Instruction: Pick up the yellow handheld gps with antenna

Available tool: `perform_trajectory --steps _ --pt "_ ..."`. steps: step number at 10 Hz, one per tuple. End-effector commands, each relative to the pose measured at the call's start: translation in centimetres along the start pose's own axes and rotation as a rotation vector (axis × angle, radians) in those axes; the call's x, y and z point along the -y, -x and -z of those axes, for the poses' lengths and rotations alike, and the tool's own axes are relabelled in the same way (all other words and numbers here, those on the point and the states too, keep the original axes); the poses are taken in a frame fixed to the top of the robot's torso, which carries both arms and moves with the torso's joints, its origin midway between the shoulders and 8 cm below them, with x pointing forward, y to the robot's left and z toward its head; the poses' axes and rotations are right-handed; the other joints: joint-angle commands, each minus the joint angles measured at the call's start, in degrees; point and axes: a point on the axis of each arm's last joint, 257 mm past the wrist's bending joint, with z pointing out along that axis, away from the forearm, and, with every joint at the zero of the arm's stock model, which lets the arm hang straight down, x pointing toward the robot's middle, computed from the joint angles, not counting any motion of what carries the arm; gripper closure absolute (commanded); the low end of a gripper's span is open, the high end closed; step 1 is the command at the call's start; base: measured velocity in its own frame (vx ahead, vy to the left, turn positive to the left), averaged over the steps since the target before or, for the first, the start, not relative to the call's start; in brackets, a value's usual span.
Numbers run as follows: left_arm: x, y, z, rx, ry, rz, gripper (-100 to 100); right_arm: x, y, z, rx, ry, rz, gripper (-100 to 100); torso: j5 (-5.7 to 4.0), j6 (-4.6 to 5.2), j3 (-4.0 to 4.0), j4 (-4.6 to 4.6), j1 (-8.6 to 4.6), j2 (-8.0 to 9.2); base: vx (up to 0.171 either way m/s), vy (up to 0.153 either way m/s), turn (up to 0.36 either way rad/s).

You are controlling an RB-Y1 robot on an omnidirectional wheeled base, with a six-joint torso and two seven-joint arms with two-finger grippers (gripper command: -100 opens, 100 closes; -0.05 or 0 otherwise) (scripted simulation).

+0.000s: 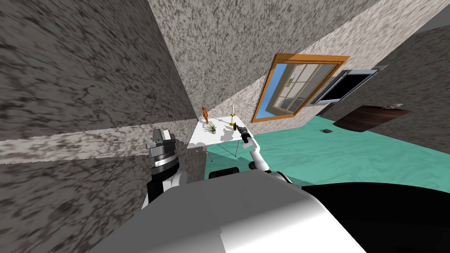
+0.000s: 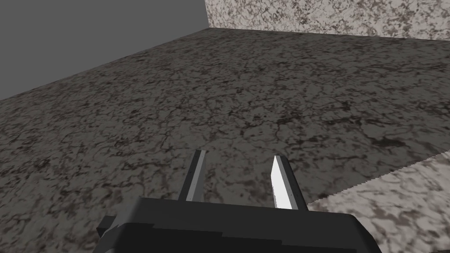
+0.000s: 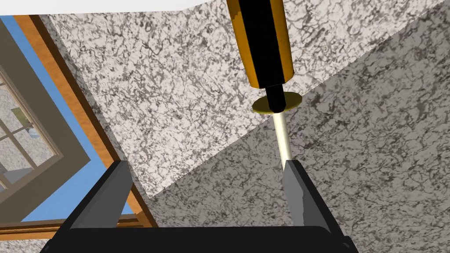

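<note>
The handheld GPS (image 3: 263, 41) is yellow with a black face and a short black antenna stub. In the right wrist view it lies ahead of my right gripper (image 3: 204, 175), beyond the fingertips and nearer the right finger (image 3: 295, 189). That gripper is open with nothing between its fingers. In the head view my right gripper (image 1: 241, 130) reaches over the far right corner of a small white table (image 1: 219, 138). My left gripper (image 2: 239, 173) is open and empty, facing a mottled grey wall, with the left arm (image 1: 161, 147) raised beside that wall.
The white table carries an orange figurine (image 1: 205, 115), a small plant (image 1: 212, 128) and a pale candle on a yellow dish (image 3: 283, 136) just behind the GPS. An orange-framed window (image 1: 294, 88) is on the wall to the right. A dark wooden table (image 1: 369, 117) stands across the teal floor.
</note>
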Motion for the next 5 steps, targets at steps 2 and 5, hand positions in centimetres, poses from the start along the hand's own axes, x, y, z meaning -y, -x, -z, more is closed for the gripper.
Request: perform_trajectory --steps 2,5 --pt "0.0 0.0 0.0 0.000 0.000 0.000 0 0.6 -1.4 -0.9 -0.041 -0.036 0.044 -100 0.00 0.00 -0.01 0.00 0.00 -0.01 0.042 0.090 -0.046" --pt "0.0 0.0 0.0 0.000 0.000 0.000 0 1.1 -2.8 -2.3 -0.090 -0.084 0.114 -100 -0.01 0.00 0.05 0.02 -0.06 0.09 0.033 0.095 -0.049"
